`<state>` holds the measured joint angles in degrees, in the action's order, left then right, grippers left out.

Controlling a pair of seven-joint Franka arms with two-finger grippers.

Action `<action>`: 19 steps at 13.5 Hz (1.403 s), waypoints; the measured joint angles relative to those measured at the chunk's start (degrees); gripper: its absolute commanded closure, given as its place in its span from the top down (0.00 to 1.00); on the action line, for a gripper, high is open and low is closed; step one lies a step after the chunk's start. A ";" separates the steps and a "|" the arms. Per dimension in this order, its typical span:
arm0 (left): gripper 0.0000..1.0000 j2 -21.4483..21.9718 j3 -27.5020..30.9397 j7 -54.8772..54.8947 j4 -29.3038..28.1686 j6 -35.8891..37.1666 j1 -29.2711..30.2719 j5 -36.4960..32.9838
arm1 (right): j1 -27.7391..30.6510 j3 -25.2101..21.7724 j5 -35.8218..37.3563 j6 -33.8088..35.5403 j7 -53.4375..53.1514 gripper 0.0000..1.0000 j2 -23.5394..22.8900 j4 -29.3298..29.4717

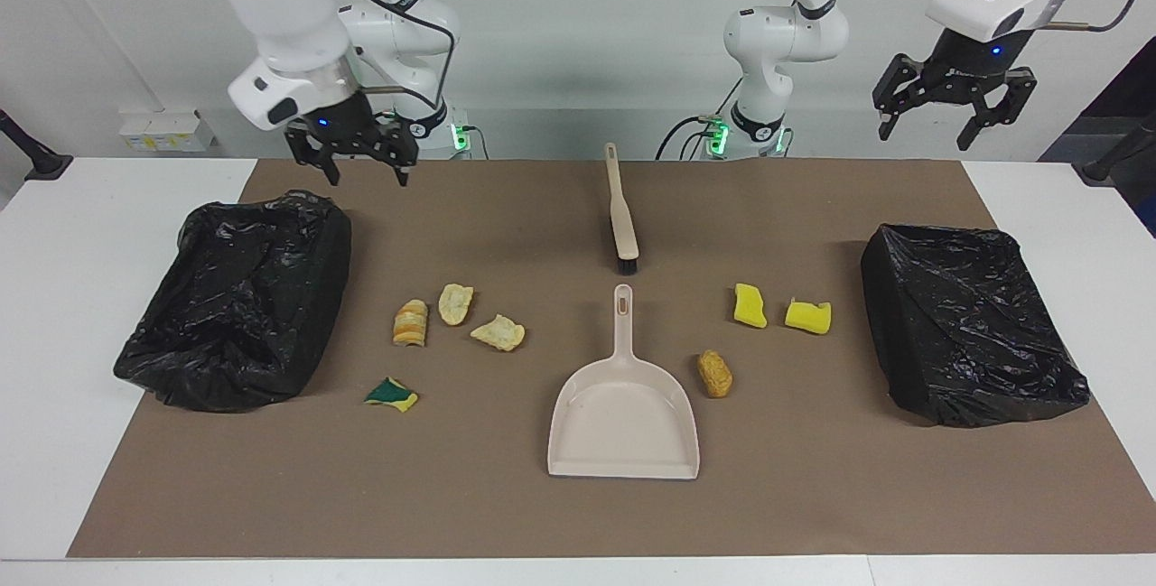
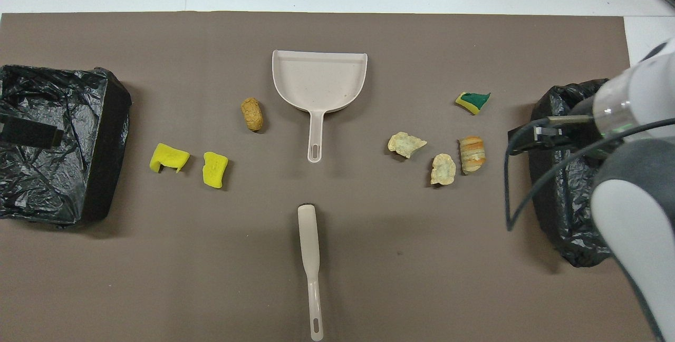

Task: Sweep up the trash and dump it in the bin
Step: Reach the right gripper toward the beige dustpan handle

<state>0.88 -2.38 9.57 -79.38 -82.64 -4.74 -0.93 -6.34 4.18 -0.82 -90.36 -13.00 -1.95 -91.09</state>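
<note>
Several scraps of trash lie on the brown mat. Two yellow sponge pieces [image 1: 750, 304] [image 1: 807, 316] and a brown chunk [image 1: 714, 373] lie toward the left arm's end. Three bread-like chunks [image 1: 411, 322] [image 1: 455, 303] [image 1: 498, 331] and a green-and-yellow sponge bit [image 1: 392, 395] lie toward the right arm's end. The beige dustpan [image 1: 623, 414] lies mid-table, with the brush [image 1: 621, 216] nearer to the robots. My right gripper [image 1: 367, 172] is open, empty and raised beside one black-lined bin [image 1: 239, 297]. My left gripper [image 1: 930, 130] is open, empty and raised high near the other bin [image 1: 971, 324].
In the overhead view the dustpan [image 2: 319, 78] has its handle toward the brush [image 2: 310, 257]. The bins [image 2: 52, 147] [image 2: 559, 199] stand at the mat's two ends. The right arm's body [image 2: 633, 184] covers part of one bin. White table borders the mat.
</note>
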 measured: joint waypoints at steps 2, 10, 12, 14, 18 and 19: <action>1.00 0.08 -0.66 0.00 -0.11 0.00 -0.22 0.16 | -3.36 0.08 -0.01 -2.68 -4.49 1.00 -2.71 -0.09; 1.00 5.94 -2.10 -4.53 -11.66 -2.49 -10.80 0.71 | -14.77 0.12 0.08 -18.28 -16.03 1.00 -15.97 1.53; 1.00 9.00 -2.21 -8.15 -18.57 -4.92 -14.59 0.74 | -16.33 0.09 0.10 -19.57 -16.23 1.00 -19.97 5.39; 1.00 12.85 -2.26 -9.38 -25.72 -6.38 -17.02 0.77 | -17.89 0.01 0.10 -19.73 -18.43 1.00 -24.66 10.85; 1.00 19.07 -2.31 -18.28 -40.63 -14.11 -24.33 1.11 | -21.47 -0.32 1.20 -19.87 -22.81 1.00 -35.53 21.25; 1.00 19.97 -2.35 -20.91 -43.82 -16.49 -26.45 1.40 | -21.86 -0.35 1.27 -20.14 -22.83 1.00 -36.96 22.33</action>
<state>20.84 -4.73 -11.34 -123.20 -99.13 -31.19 0.47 -28.20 3.83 0.45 -110.49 -35.84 -38.91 -68.75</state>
